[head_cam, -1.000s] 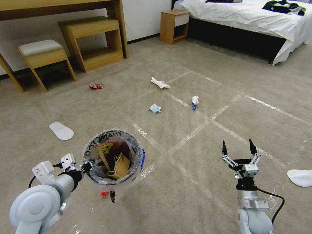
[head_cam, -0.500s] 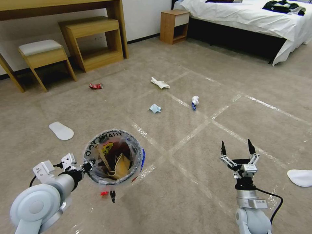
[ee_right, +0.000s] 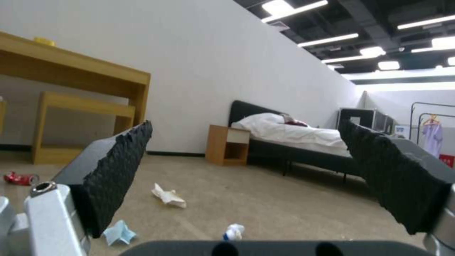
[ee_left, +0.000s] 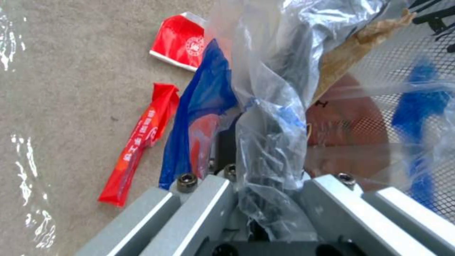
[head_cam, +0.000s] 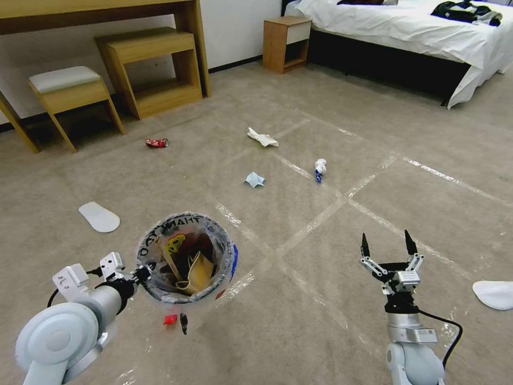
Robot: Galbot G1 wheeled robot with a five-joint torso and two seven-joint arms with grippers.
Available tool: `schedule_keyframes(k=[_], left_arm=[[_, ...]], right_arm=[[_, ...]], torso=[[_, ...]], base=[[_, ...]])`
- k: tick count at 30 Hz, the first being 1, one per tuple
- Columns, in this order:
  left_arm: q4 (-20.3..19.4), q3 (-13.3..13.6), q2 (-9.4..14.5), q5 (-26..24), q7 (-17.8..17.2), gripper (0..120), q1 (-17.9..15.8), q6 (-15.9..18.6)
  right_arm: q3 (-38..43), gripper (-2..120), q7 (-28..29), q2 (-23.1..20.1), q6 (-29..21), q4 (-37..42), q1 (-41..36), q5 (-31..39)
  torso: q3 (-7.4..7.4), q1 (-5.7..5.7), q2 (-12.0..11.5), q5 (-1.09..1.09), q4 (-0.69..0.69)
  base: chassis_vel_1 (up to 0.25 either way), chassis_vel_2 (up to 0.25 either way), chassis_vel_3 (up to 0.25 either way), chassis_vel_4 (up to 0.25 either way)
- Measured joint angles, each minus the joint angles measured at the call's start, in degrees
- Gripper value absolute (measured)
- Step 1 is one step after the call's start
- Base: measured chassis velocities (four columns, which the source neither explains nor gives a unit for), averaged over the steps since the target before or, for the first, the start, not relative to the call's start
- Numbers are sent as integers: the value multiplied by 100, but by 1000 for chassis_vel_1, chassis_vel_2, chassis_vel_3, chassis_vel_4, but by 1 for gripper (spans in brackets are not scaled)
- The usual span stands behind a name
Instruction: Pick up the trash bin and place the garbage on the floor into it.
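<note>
Meanwhile, at lower left of the head view the left gripper (head_cam: 140, 275) still clamps the rim of the trash bin (head_cam: 186, 258), with a red wrapper (head_cam: 170, 319) beneath it; the view is practically unchanged, with the mask (head_cam: 254, 179) still mid-frame, and at lower right the right gripper (head_cam: 386, 247) waits spread wide, empty.
</note>
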Motion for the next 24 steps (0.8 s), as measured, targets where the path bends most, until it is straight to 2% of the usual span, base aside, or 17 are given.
schedule_keyframes(k=[24], left_arm=[[185,34,8,-7,2,0,-134,0]], right_arm=[[-15,100,-37,25,1,-149,146,-49]], torso=[[0,0,0,-1,0]], base=[[-63,64,69,-66]])
